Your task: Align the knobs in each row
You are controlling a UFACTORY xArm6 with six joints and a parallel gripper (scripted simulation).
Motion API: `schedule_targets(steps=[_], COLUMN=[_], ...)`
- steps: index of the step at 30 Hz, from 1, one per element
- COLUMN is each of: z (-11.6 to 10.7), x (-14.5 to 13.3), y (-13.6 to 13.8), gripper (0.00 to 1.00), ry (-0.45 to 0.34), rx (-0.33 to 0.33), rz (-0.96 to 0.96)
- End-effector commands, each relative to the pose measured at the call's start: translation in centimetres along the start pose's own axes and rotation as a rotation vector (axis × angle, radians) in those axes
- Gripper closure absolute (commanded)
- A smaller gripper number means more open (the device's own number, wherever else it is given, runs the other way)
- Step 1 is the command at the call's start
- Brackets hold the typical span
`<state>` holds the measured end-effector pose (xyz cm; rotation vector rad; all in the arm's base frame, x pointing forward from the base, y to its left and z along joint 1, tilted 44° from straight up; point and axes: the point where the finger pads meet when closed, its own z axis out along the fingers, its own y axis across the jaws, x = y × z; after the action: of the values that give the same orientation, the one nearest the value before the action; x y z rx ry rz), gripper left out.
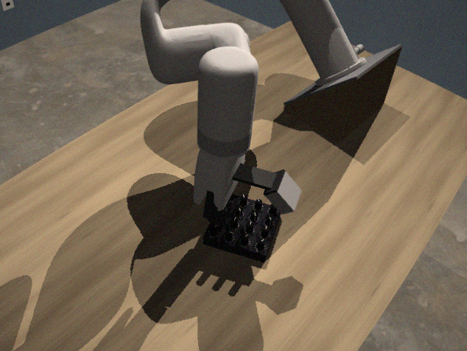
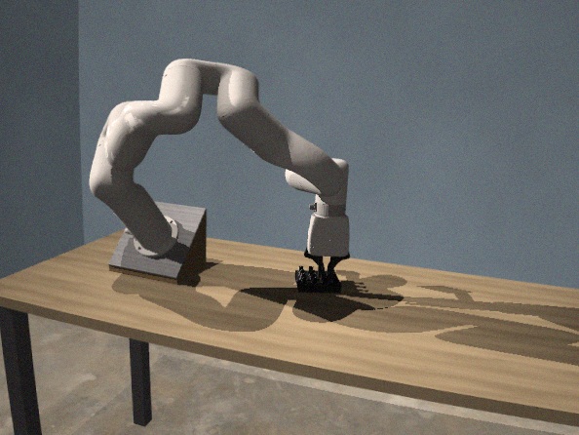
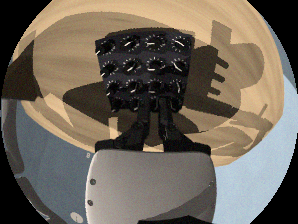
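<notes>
The black knob box (image 1: 235, 249) (image 2: 319, 288) (image 3: 143, 54) stands flat on the table, with four rows of four black knobs. In the wrist view, white lines and mark rings show on the far rows, but names are unreadable and the socket is not visible. My gripper (image 1: 216, 219) (image 2: 325, 274) (image 3: 154, 105) points down at the box. Its fingers straddle the third knob from the left (image 3: 154, 101) in the row nearest the gripper in the wrist view, and appear shut on it. That knob's white line is hidden. Neighbouring knobs (image 3: 136, 104) (image 3: 175, 104) stand just outside the fingers.
The wooden table (image 1: 354, 236) (image 2: 219, 336) carries the box and the arm's wedge-shaped base (image 1: 346, 98) (image 2: 146, 265). A block on a bracket (image 1: 284, 193) sticks out from the wrist above the box. Dark arm shadows cover the box and the wood around it.
</notes>
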<state>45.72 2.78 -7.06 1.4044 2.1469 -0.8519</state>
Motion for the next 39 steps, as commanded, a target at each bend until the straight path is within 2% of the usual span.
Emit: schedule_targets(steps=[1, 39], z=[-0.15, -0.15], x=[-0.03, -0.03], y=[0.12, 0.12], gripper=[0.92, 0.92], ry=[0.0, 0.0], rx=[-0.003, -0.003], rz=[0.001, -0.029])
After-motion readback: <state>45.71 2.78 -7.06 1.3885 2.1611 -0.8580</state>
